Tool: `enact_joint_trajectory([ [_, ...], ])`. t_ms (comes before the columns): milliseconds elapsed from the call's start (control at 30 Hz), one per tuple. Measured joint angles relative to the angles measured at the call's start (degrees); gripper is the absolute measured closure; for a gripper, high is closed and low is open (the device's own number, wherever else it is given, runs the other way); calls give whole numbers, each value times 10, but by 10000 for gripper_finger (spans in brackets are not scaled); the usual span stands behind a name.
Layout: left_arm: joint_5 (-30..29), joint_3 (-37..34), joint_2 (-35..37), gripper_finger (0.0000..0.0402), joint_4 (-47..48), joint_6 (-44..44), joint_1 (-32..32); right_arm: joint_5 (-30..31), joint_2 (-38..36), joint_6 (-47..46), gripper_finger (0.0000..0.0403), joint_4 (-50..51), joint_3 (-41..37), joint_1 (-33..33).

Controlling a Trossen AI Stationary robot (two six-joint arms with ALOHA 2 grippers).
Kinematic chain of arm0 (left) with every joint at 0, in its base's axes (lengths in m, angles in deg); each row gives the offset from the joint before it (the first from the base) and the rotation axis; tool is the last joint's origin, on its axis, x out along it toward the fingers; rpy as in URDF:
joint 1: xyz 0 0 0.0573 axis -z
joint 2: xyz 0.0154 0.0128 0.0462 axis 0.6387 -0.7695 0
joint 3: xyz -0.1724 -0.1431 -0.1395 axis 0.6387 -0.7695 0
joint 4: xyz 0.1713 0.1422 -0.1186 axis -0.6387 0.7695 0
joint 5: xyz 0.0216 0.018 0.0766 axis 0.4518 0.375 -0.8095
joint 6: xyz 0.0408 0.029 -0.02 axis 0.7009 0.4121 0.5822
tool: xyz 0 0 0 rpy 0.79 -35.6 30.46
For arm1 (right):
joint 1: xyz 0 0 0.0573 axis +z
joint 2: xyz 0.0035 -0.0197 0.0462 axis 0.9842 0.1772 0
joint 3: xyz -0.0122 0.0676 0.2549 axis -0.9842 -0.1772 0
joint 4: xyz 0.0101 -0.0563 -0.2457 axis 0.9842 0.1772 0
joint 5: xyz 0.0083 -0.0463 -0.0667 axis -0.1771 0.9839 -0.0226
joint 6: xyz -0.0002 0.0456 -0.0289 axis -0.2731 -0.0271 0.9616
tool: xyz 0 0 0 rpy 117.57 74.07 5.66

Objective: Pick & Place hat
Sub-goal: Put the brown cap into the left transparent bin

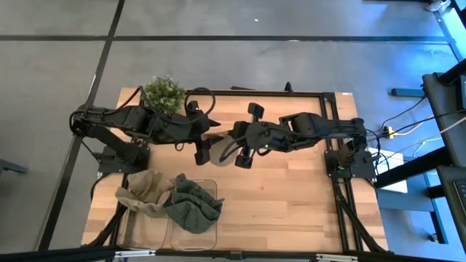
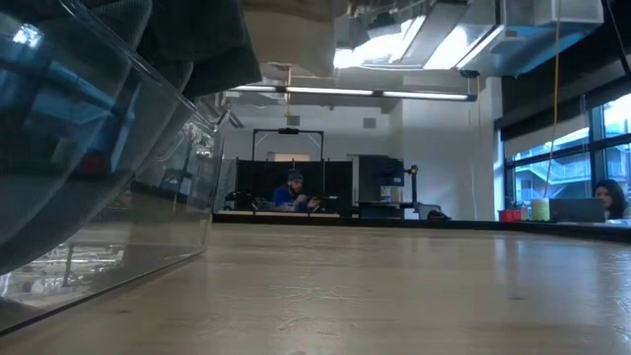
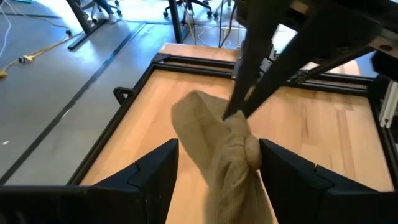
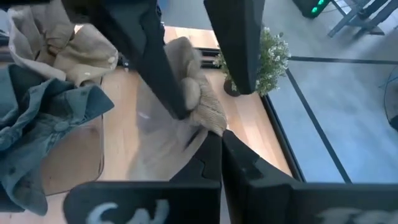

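Your tan hat (image 3: 224, 155) hangs above mid-tabletop (image 1: 291, 196), between both claws: the right claw (image 3: 233, 114) is pressed together, pinching its fabric, while the left claw (image 3: 214, 165) stands spread around it, likely to hand it over toward the clear bin (image 1: 196, 236).

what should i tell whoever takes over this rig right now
Right gripper: shut, pinching the beige hat mid-table.
Left gripper: open, its fingers either side of the same hat, not clamped.
Clear bin at the table's front left holds a tan hat and a grey-green hat, both draped over its rim.
Potted plant at the back.
Done: two hats binned.
Left: carry the beige hat to the bin and release it.
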Motion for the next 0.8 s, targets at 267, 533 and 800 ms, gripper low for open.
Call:
enact_joint_trajectory([
  [267,23,0,0,191,1,0,-2,-2,0,0,403,-8,2,0],
  [533,35,0,0,233,1,0,-2,-2,0,10,403,-21,2,0],
  [800,39,0,0,307,0,0,-6,-13,0,14,403,-33,2,0],
])
